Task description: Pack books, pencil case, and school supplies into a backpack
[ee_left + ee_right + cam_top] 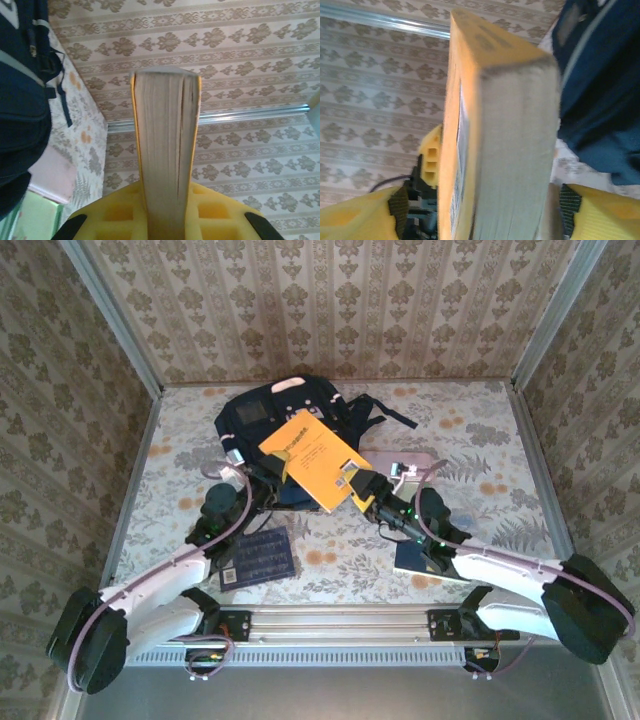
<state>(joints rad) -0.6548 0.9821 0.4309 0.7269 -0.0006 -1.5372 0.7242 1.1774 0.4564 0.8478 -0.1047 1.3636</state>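
The step in hand looks like loading the first book. The orange-yellow book (313, 460) hangs tilted in the air between the two grippers, one at each of its near corners.

The left gripper (272, 475) is clenched on it: in the left wrist view the page edge rises straight up from between the yellow fingers. The right gripper (362, 490) straddles the opposite corner. In its wrist view one pad sits just beside the page edge, while a gap shows between the other pad and the cover. I cannot tell whether it grips the book yet.

The backpack (262, 412) lies just beyond the left gripper, partly behind the raised book. Whether its mouth is open I cannot tell. The pink pencil case (405, 457) lies flat on the table just beyond the right gripper. A dark blue book (258, 558) rests on the near side of the left gripper, beside its arm.

The next move probably calls for a firm hold at both corners. The book's far edge then has to be aimed at the opening and slid in. If the fabric sags shut, the book may simply push the bag away.
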